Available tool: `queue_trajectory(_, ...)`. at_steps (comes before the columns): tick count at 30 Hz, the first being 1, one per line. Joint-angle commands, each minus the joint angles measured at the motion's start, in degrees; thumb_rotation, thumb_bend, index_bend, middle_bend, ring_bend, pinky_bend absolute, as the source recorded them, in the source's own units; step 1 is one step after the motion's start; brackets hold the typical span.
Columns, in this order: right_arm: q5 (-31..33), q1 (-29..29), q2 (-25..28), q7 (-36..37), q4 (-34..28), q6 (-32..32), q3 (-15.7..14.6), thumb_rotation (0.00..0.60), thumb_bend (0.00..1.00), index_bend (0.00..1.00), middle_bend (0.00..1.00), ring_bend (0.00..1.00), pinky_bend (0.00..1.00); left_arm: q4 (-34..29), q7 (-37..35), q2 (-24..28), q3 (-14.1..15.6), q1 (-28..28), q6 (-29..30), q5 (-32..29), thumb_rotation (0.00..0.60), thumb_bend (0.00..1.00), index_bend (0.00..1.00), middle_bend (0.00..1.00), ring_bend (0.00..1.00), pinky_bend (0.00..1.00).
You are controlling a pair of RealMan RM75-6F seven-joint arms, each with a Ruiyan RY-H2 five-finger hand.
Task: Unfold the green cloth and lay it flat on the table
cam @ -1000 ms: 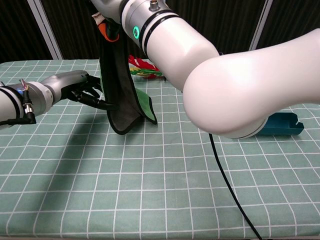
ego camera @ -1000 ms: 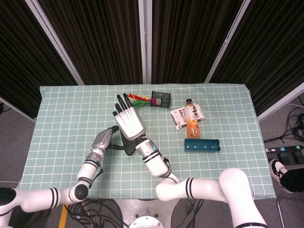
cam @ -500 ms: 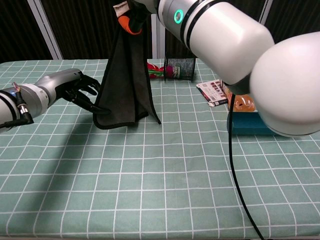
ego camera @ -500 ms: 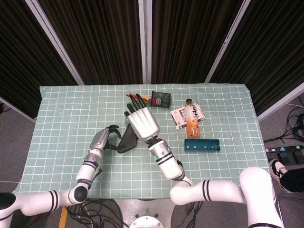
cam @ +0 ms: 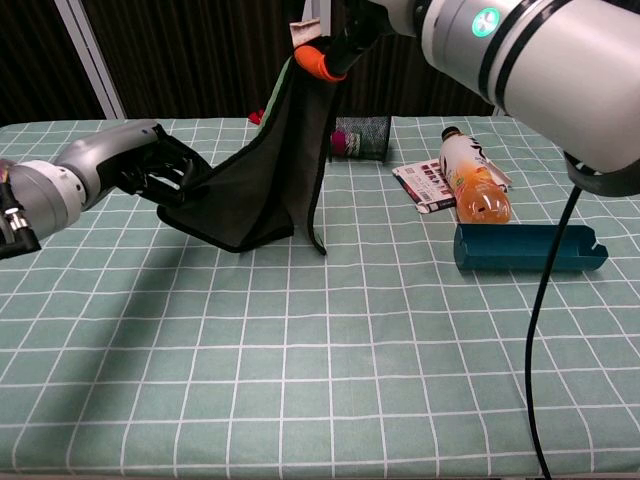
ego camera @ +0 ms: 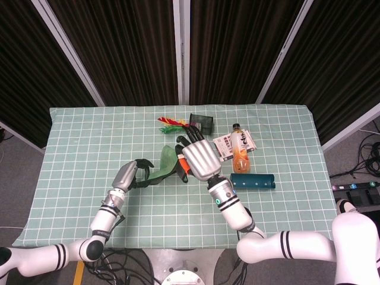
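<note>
The table (cam: 330,400) lies well below the raised right hand (ego camera: 200,160), whose fingers pinch the green cloth (cam: 262,185) by its top corner so it hangs open. The left hand (cam: 150,165) grips the opposite lower corner, likely to stretch the cloth out before lowering it flat.

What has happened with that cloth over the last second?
The right robot hand, holding the green cloth up by its top, has carried it to the robot's right, toward the bottle. The left robot hand has taken hold of the lower corner, so the cloth now stretches open between them. The bottle, teal holder and mesh cup haven't moved.
</note>
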Motion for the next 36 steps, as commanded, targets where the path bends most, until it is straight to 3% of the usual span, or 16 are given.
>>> queue_trajectory(1,-1.8,-2.2,3.6,4.6,-3.1,-1.8,-1.0,0.600,0.56,0.87,0.29,0.06,0.08,-2.9,-0.3,2.7,0.5,0.9,1.2,3.0,0.600,0.48,0.82,0.46,0.27,0.23)
queue_trajectory(9,-3.1,-3.8,9.5,14.4,-5.7,-6.0,0.5,0.600,0.56,0.87,0.29,0.06,0.08,-8.9,1.0,9.6,-1.8,0.9,3.2,6.9,0.600,0.46,0.82,0.46,0.27,0.23)
queue_trajectory(17,-1.0,-3.3,12.0,20.2,-3.5,-9.2,3.0,0.600,0.56,0.87,0.29,0.06,0.09,-10.5,1.5,12.9,-5.3,-0.3,4.2,6.1,0.600,0.45,0.81,0.46,0.27,0.22)
queue_trajectory(23,-0.3,-0.1,10.1,23.4,5.1,-12.6,5.0,0.600,0.56,0.87,0.29,0.06,0.07,-2.7,4.3,10.0,-8.5,-4.3,3.5,2.1,0.600,0.45,0.81,0.46,0.27,0.22)
queue_trajectory(30,-4.8,2.2,8.5,31.7,13.0,-14.5,7.4,0.600,0.56,0.87,0.30,0.05,0.04,7.9,2.4,5.2,-14.4,-8.7,6.5,0.0,0.600,0.45,0.81,0.46,0.27,0.22)
queue_trajectory(33,-7.8,1.8,8.9,35.0,13.9,-14.5,6.9,0.600,0.56,0.87,0.30,0.05,0.03,8.7,1.9,5.0,-14.8,-8.8,8.5,1.4,0.600,0.45,0.80,0.46,0.27,0.22)
queue_trajectory(36,-10.2,0.9,9.6,38.8,14.1,-16.5,4.6,0.600,0.56,0.87,0.30,0.04,0.02,7.0,1.3,5.6,-12.4,-6.9,10.0,3.5,0.600,0.45,0.80,0.46,0.27,0.22)
